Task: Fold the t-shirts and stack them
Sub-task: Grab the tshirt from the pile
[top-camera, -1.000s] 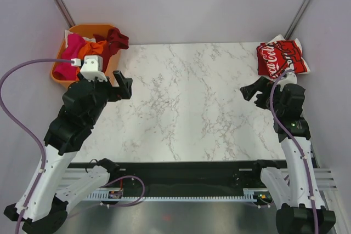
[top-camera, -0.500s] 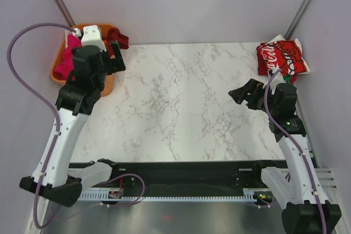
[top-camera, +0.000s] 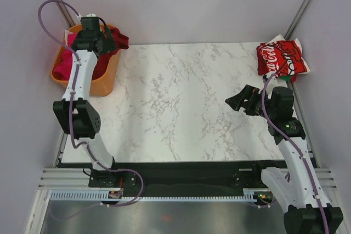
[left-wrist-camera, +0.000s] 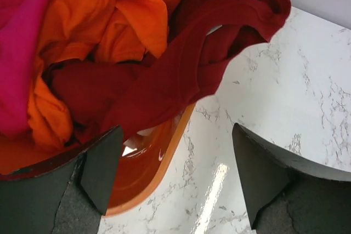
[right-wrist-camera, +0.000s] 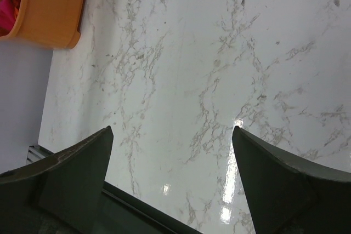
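Note:
Several t-shirts lie bunched in the orange tub (top-camera: 103,83) at the far left: a dark-red one (top-camera: 118,39) hangs over the tub's right rim, with pink (top-camera: 64,64) beside it. In the left wrist view the dark-red shirt (left-wrist-camera: 181,64), an orange shirt (left-wrist-camera: 104,15) and a pink shirt (left-wrist-camera: 22,36) fill the tub (left-wrist-camera: 159,157). My left gripper (top-camera: 109,43) is open and empty just above the tub's rim, short of the dark-red shirt (left-wrist-camera: 175,131). A red Coca-Cola shirt (top-camera: 279,57) lies folded at the far right. My right gripper (top-camera: 237,101) is open and empty over bare table (right-wrist-camera: 173,130).
The marble table (top-camera: 186,102) stretches between the tub and the folded shirt. A white cloth edge (top-camera: 300,53) shows under the Coca-Cola shirt. The tub also shows in the right wrist view (right-wrist-camera: 49,9). Metal frame posts stand at the back corners.
My left arm has stretched away from the table's left side out to the tub, its gripper now over the tub's rim. My right gripper has moved a little left and nearer.

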You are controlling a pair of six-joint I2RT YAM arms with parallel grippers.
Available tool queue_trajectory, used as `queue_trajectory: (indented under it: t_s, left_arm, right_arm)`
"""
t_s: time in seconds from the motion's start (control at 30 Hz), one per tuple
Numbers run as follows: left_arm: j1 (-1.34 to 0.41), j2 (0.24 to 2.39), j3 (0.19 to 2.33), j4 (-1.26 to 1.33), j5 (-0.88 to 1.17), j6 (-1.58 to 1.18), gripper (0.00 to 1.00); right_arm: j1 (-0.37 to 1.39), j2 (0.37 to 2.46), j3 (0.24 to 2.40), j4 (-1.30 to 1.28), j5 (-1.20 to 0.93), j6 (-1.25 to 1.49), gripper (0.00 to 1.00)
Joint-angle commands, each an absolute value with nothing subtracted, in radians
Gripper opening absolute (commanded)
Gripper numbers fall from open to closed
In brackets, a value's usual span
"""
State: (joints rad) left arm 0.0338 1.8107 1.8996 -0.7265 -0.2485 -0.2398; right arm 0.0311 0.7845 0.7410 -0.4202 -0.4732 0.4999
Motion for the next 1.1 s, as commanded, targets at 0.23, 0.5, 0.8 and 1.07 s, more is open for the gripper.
queue_trajectory:
  t_s: [0.23, 0.5, 0.8, 1.07]
  left_arm:
    - [0.089, 2.052, 2.144, -0.739, -0.17, -0.267, 0.86]
    - [0.089, 2.118, 2.14, -0.738, -0.163, -0.284, 0.64]
    - [0.089, 2.12, 2.149, -0.738, -0.179, -0.284, 0.24]
    - [0.084, 2.019, 2.189, -0.741, -0.201, -0.267, 0.02]
  right_arm:
    - [0.037, 0.759, 0.759, -0.474, -0.459, 0.446, 0.98]
    - [0.045, 0.778, 0.764, -0.474, -0.43, 0.43, 0.98]
    - [0.057, 0.79, 0.764, -0.474, -0.407, 0.42, 0.98]
    - [0.064, 0.792, 0.764, -0.476, -0.396, 0.42, 0.98]
